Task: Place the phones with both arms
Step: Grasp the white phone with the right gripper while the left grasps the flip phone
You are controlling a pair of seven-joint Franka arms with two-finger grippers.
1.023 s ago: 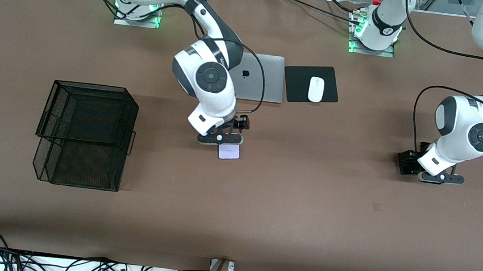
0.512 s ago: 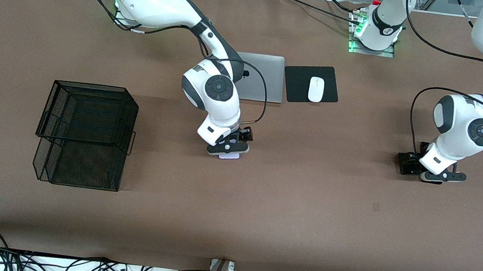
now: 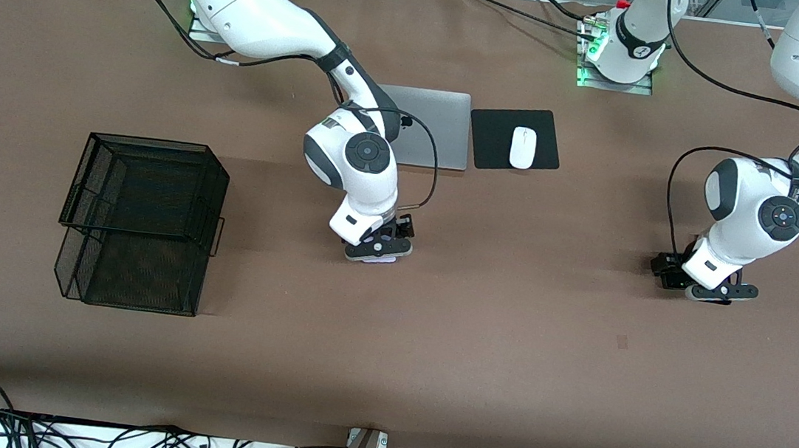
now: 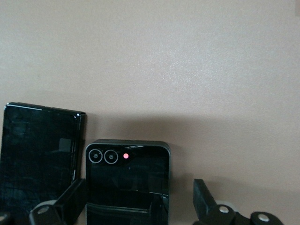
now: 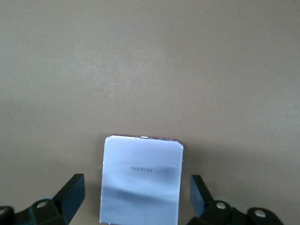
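The pale lavender-white phone (image 5: 140, 180) lies flat on the brown table. My right gripper (image 5: 136, 199) is open and low over it, with one finger (image 5: 70, 192) on each side of the phone and a gap between. In the front view only a sliver of this phone (image 3: 382, 261) shows under my right gripper (image 3: 378, 250). The small squarish black phone (image 4: 126, 183) lies beside the longer black slab (image 4: 40, 159). My left gripper (image 4: 138, 206) is open and straddles the small black phone. In the front view my left gripper (image 3: 718, 291) hides most of both black phones.
A black wire-mesh basket (image 3: 139, 226) stands toward the right arm's end of the table. A silver laptop (image 3: 435, 128) and a white mouse (image 3: 522, 148) on a black pad (image 3: 489, 144) lie near the robots' bases.
My right gripper has come down over the lavender phone and now covers most of it. My left gripper has lowered and shifted slightly toward the table's middle.
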